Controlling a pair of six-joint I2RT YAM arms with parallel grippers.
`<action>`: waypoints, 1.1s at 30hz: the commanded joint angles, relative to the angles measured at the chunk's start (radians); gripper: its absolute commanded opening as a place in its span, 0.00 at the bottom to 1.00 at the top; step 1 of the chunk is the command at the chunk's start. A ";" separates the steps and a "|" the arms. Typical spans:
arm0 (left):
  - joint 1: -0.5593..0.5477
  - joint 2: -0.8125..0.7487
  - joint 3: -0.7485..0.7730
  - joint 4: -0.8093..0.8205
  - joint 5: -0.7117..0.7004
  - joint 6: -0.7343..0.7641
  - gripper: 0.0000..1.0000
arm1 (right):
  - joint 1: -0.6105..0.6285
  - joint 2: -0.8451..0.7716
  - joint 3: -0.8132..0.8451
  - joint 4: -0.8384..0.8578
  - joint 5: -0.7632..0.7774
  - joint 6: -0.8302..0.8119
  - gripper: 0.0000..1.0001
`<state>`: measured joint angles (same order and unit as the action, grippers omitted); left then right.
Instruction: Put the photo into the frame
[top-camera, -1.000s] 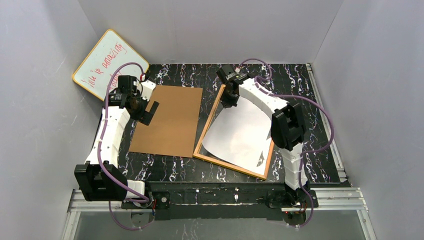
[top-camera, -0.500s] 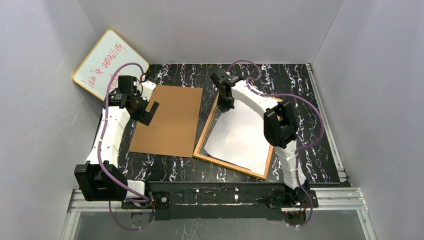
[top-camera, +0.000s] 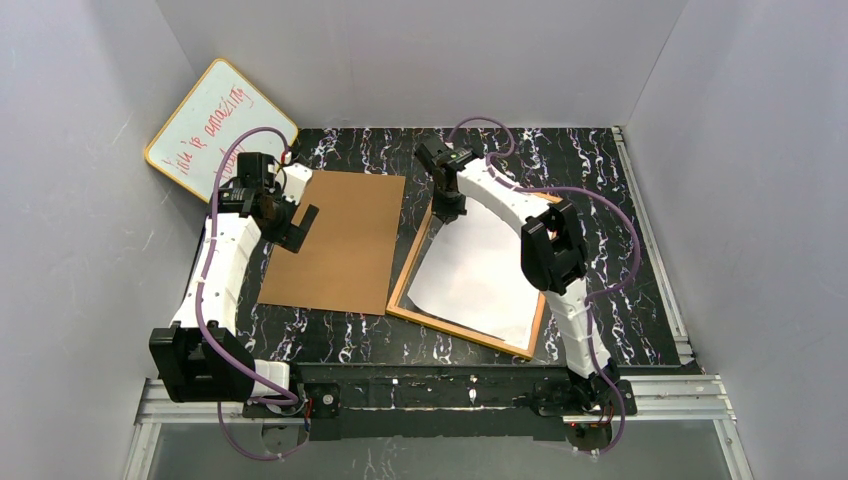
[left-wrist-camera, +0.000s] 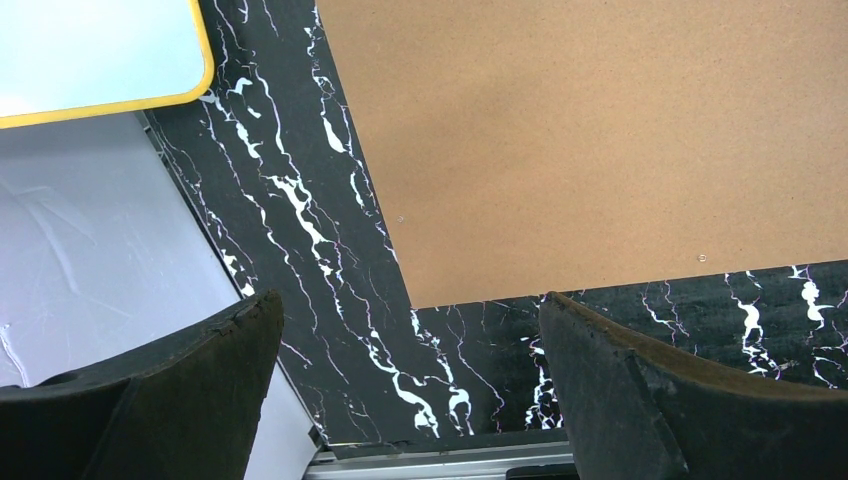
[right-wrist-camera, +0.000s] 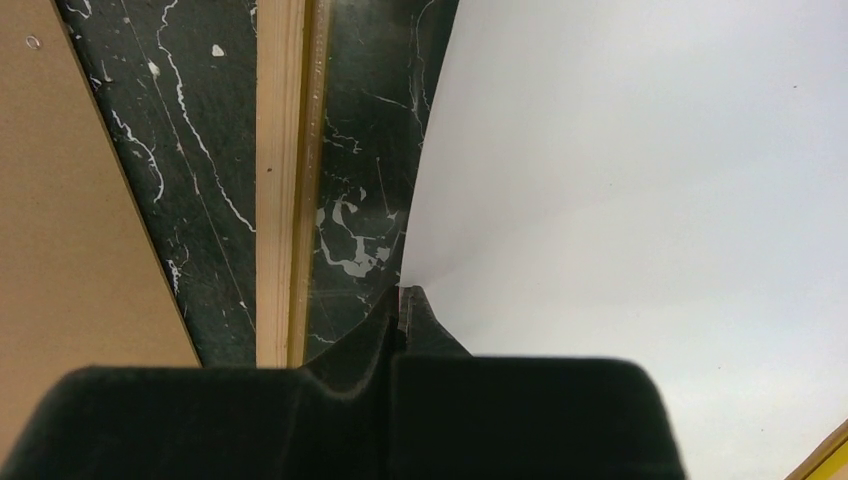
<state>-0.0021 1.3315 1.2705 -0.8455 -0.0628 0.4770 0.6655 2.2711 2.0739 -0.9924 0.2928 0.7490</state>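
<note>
The right gripper is closed and pinches the left edge of the photo, which lies with its plain white back upward inside the frame. The frame lies flat on the black marble table, right of the middle, with its orange-brown side up and turned a little, so that its long sides run slanted. In the right wrist view the held edge of the photo seems slightly lifted. Between this edge and the left rail of the frame a strip of the glass is uncovered, and the marble is seen through it. The left gripper hangs with its fingers wide apart, holding nothing, above the left edge of the brown backing board. This board lies flat, close beside the frame. A whiteboard with red writing leans in the far left corner
</note>
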 joint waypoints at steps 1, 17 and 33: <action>0.001 -0.029 -0.010 -0.029 0.016 0.007 0.98 | 0.005 0.004 0.023 -0.004 0.025 -0.003 0.01; 0.001 -0.037 -0.027 -0.045 0.031 0.026 0.98 | 0.009 -0.060 -0.055 0.063 -0.051 0.017 0.81; 0.001 -0.031 0.002 -0.052 0.048 -0.007 0.98 | 0.007 -0.290 -0.114 0.178 -0.151 -0.052 0.99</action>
<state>-0.0021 1.3296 1.2388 -0.8684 -0.0391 0.4919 0.6697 2.1193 1.9896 -0.8902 0.1715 0.7349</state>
